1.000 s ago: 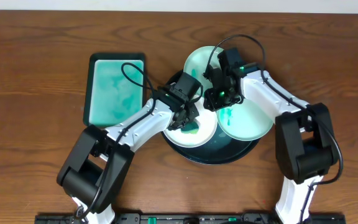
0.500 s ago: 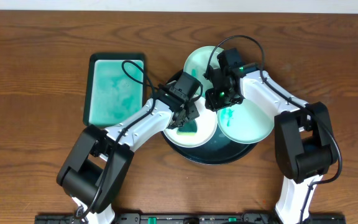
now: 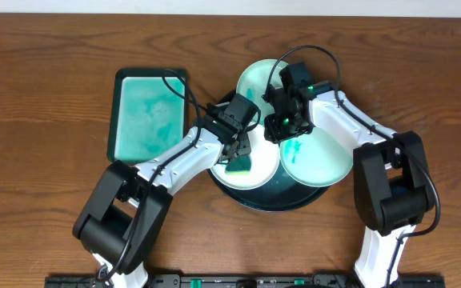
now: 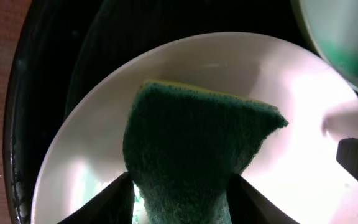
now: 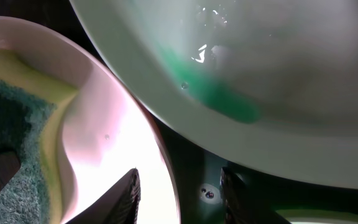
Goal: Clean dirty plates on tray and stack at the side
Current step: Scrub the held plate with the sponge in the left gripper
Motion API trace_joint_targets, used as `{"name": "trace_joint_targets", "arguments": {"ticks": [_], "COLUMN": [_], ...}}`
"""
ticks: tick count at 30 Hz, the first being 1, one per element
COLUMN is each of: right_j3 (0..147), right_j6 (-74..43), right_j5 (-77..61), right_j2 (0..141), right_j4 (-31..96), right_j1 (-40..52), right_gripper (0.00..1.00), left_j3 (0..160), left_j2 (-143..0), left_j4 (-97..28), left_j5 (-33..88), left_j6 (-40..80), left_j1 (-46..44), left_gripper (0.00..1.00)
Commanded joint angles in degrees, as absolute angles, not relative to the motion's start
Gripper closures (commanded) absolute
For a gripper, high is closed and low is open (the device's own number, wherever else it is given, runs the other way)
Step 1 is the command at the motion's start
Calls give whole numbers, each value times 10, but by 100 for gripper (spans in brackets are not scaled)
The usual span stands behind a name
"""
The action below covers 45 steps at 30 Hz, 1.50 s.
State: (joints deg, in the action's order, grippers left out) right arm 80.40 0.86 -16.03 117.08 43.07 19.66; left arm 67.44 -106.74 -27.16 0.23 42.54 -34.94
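The black round tray [image 3: 278,200] holds three white plates. My left gripper [image 3: 237,154] is closing on a green sponge [image 3: 240,166] and presses it onto the left plate [image 3: 266,164]. In the left wrist view the sponge [image 4: 191,149] covers the middle of that plate [image 4: 303,168], between my fingers [image 4: 179,202]. My right gripper [image 3: 281,132] straddles that plate's rim [image 5: 123,143], one finger inside and one outside [image 5: 179,193]. A second plate [image 3: 324,160] with a teal smear [image 5: 222,99] lies at the right. The third plate [image 3: 254,80] lies at the back.
A rectangular teal tray with a dark rim [image 3: 146,112] stands on the wooden table left of the round tray. Both arms cross over the round tray's middle. The black tray floor [image 5: 197,162] shows between the plates.
The sponge has shifted slightly left and toward the front on the left plate with my left gripper. The right gripper and the plates have stayed put.
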Motion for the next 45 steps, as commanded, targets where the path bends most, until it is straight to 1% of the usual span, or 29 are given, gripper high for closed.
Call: {"name": "trace_joint_targets", "arguments": {"ticks": [1, 4, 6, 7, 11, 14, 16, 17, 18, 19, 20, 21, 22, 23, 25, 31, 35, 37, 45], "right_j3": [800, 800, 800, 800, 800, 800, 800, 800, 800, 800, 800, 800, 800, 800, 800, 800, 800, 800, 800], "right_j6": [13, 13, 13, 13, 13, 13, 8, 9, 9, 9, 8, 8, 7, 7, 3, -8, -8, -8, -8], "right_j5": [-155, -155, -155, -155, -155, -155, -155, -157, -157, -157, -157, -157, -157, -157, -157, -157, -157, -157, -157], "right_j2": [1180, 1180, 1180, 1180, 1180, 1180, 1180, 1180, 1180, 1180, 1180, 1180, 1180, 1180, 1180, 1180, 1180, 1180, 1180], "right_j4": [444, 453, 452, 452, 452, 452, 454, 455, 455, 455, 455, 455, 454, 453, 452, 450, 450, 450, 448], "right_j1": [204, 204, 204, 204, 204, 204, 204, 204, 204, 204, 204, 204, 204, 204, 204, 203, 204, 204, 203], "right_gripper": [60, 60, 61, 61, 61, 67, 67, 66, 66, 69, 78, 92, 96, 99, 98, 99, 99, 99, 99], "left_j3": [685, 684, 684, 684, 684, 684, 684, 684, 684, 684, 685, 685, 685, 685, 685, 685, 685, 685, 681], "left_j2": [-1075, -1084, -1087, -1087, -1089, -1097, -1104, -1107, -1109, -1109, -1108, -1108, -1108, -1108, -1108, -1108, -1108, -1108, -1112], "left_j4": [-283, -280, -280, -280, -276, -274, -274, -274, -273, -272, -269, -264, -260, -255, -244, -157, -128, -142, -282], "left_j5": [-1, 0, 4, 10, 30, 39, 45, 48, 51, 51, 51, 52, 53, 56, 72, 183, 196, 164, -79], "left_j6": [401, 401, 401, 401, 406, 406, 407, 408, 407, 407, 407, 408, 407, 407, 408, 452, 490, 489, 485], "left_j1": [-349, -351, -351, -351, -351, -351, -351, -351, -351, -351, -351, -351, -351, -351, -351, -351, -351, -351, -351], "left_gripper": [51, 52, 62, 64, 64, 64, 64, 64, 67, 74, 81, 90, 93, 92, 93, 93, 93, 93, 93]}}
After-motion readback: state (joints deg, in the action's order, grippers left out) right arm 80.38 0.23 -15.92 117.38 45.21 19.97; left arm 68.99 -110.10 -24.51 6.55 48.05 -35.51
